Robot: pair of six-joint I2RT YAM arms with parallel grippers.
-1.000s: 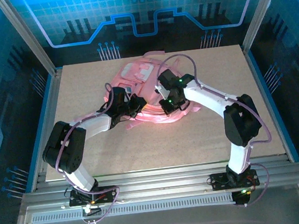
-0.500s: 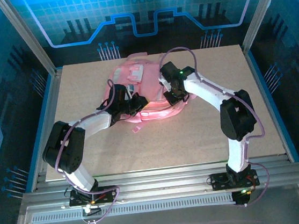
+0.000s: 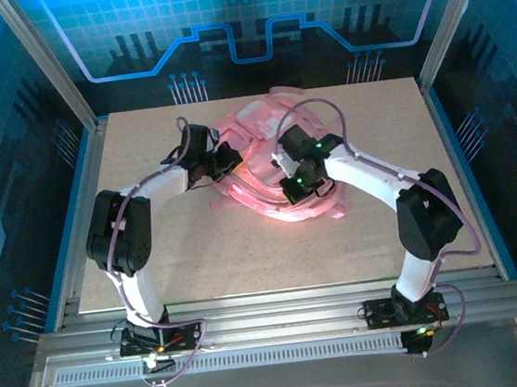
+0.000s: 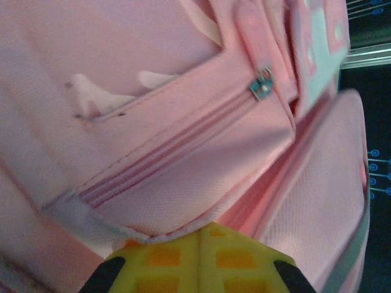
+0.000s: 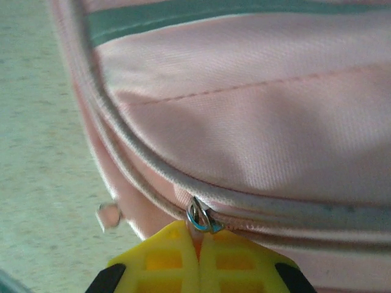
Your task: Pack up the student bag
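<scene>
A large soft pink fabric backpack [image 3: 257, 167] lies crumpled on the far middle of the pale speckled board surface [image 3: 246, 251], between the two arms. From above it is a rumpled heap, with pale grey-white patches toward its far side and a pink strap trailing off its near right edge.

The left tool [image 3: 228, 156] meets the backpack's left side. In the left wrist view its yellow fingers [image 4: 165, 259] are pressed flat together, and a white-piped hem of a pocket curls right over their tips. Whether cloth is caught between them cannot be told. Above the hem a closed pink zip runs on a slant up to a small silver slider [image 4: 263, 89]. Two small pale shapes are sewn on the panel beyond it, and a grey-white patch [image 4: 319, 58] sits at the upper right.

The right tool [image 3: 290, 188] is down on the backpack's near right part. In the right wrist view its yellow fingers [image 5: 235, 259] are closed, pinching a reddish sliver of the zip pull, with a small metal ring [image 5: 198, 217] right at their tips. The ring hangs from a curved, pale-edged seam. Above the seam is smooth pink weave with one stitched line and a grey-green band [image 5: 214, 13]. A small blurred pink tab [image 5: 109, 215] dangles beside the surface.
</scene>
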